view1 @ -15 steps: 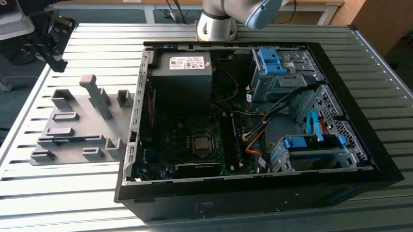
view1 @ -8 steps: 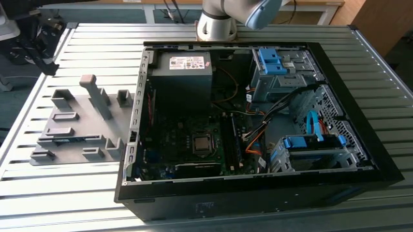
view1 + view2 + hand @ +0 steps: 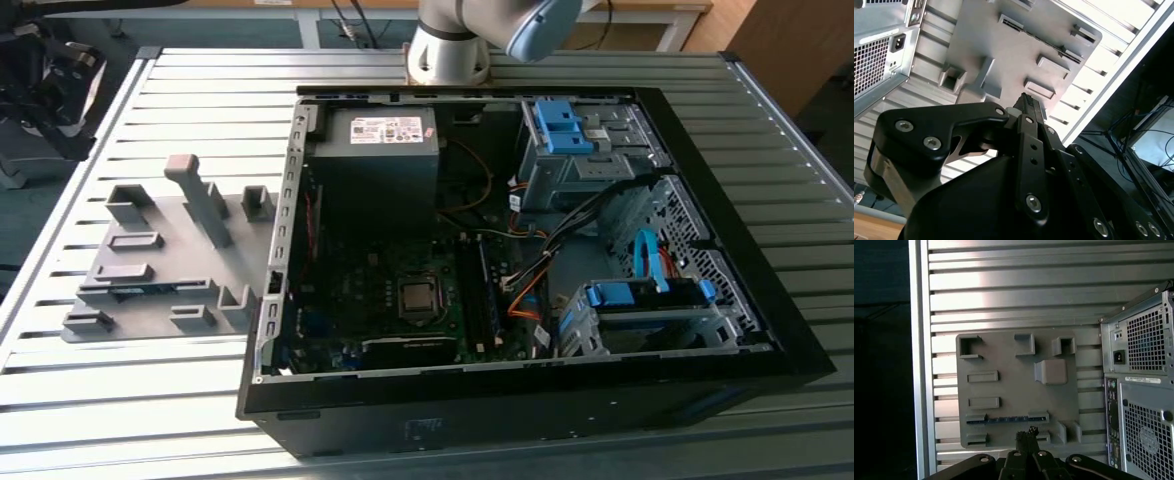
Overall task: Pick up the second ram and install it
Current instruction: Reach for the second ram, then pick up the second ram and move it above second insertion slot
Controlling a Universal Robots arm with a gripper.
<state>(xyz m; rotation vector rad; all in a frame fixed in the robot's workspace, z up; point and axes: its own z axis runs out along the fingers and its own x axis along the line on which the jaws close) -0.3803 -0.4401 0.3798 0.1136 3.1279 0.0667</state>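
the fingers [image 3: 1022, 439] are seen drawn close together in both wrist views, with almost no gap between the tips and nothing held in them. in the first wrist view they are poised over a grey plate [image 3: 1004, 352], near the side that carries the second ram [image 3: 1004, 419], and no contact with it is seen. the second ram is seated in a long slot of the plate, between two grey end blocks, and is seen as a thin blue strip.

in the exterior view the plate is found on the exterior view's left, in the lower half of the frame, and the second ram [image 3: 150, 290] is shown near the plate's lower edge. the plate is laid on a slatted metal desk [image 3: 200, 90], just beside an open black computer case [image 3: 534, 405], by which the middle and right of the frame are taken up. inside the case a power supply [image 3: 380, 135] is seen at the upper left, a motherboard [image 3: 400, 300] below it, and blue drive brackets [image 3: 561, 125] at the upper right. the arm [image 3: 447, 50] is seen at the top of the frame, behind the case.
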